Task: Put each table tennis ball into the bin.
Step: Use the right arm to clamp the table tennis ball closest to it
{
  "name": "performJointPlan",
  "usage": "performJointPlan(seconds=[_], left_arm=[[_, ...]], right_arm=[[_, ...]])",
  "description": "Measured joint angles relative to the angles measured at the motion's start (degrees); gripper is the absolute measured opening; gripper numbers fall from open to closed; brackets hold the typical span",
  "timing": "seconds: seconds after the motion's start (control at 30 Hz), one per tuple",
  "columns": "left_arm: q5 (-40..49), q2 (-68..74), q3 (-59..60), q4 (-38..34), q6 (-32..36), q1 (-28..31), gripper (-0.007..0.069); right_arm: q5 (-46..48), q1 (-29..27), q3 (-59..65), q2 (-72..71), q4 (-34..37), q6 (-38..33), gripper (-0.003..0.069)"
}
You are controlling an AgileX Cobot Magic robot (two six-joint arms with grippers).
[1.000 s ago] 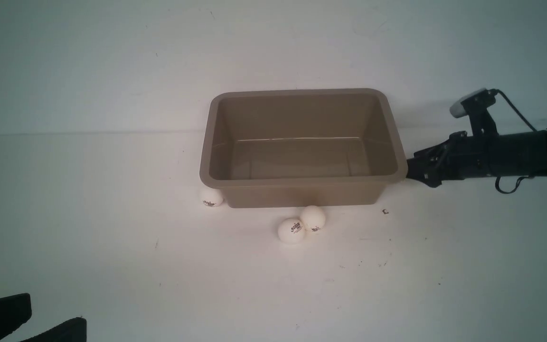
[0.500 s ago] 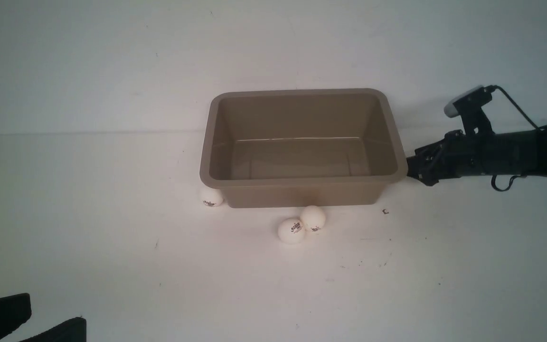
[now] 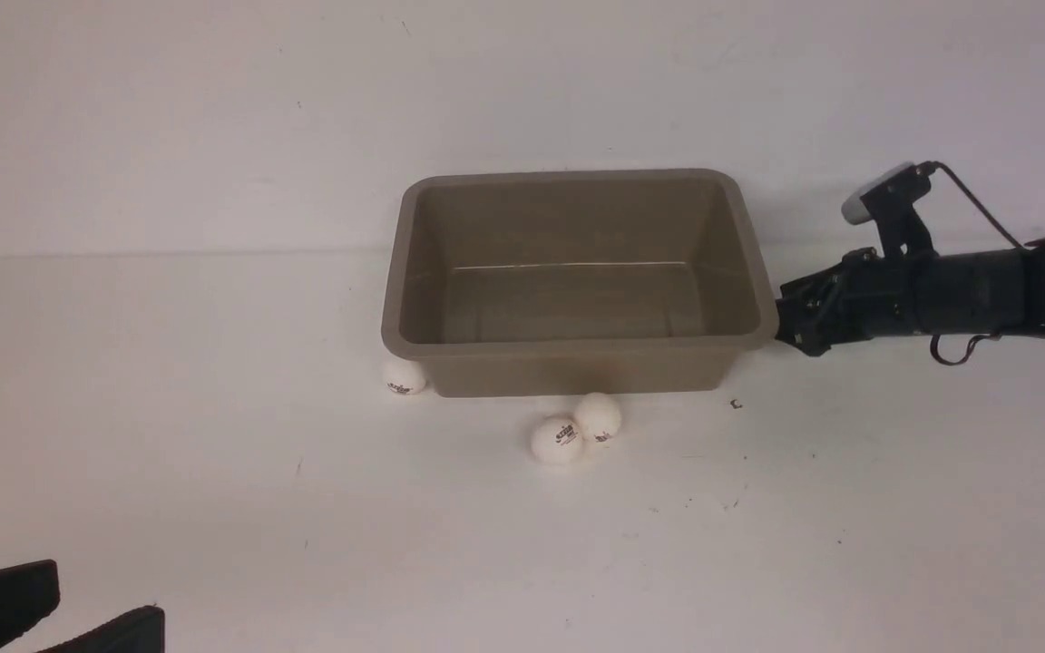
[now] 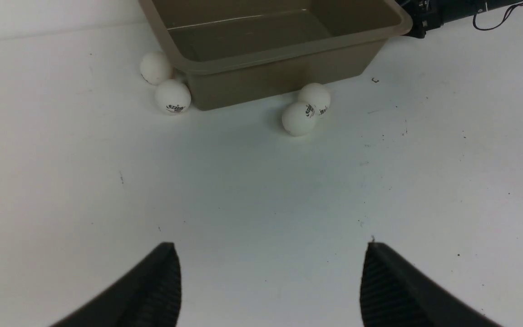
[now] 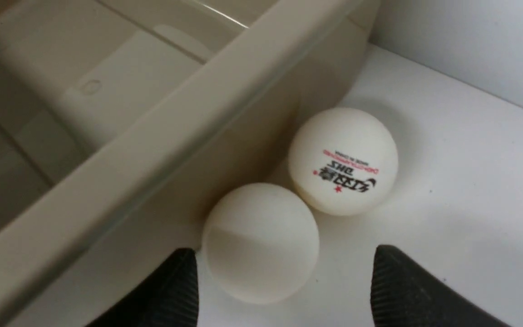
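— Where are the small white matte table tennis balls [image 3: 557, 441] found?

— All are seen on the white desk [image 3: 214, 472], outside the rectangular taupe plastic bin [image 3: 577, 347]. A touching pair [image 3: 597, 416] lies just before its near wall. A logo-marked ball [image 3: 404, 376] is pressed to the near left corner, with a further ball [image 4: 155, 67] just behind it.

— And the tools?

— The left tool [image 4: 270, 247] is held open high over the desk, well apart from the bin. The right tool [image 5: 284, 254] is open at the bin's right side. A plain-faced ball [image 5: 260, 243] lies partly between its fingertips, touching a logo-up ball [image 5: 343, 161], and both are set against the outer wall. Contact with the fingers cannot be told.
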Motion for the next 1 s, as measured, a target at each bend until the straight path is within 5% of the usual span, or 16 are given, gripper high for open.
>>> performJointPlan(seconds=[1.0], left_arm=[[0.0,0.0,0.0,0.0,0.0,0.0,0.0478]], right_arm=[[-4.6,1.1,0.0,0.1,6.5,-7.4,0.0462]])
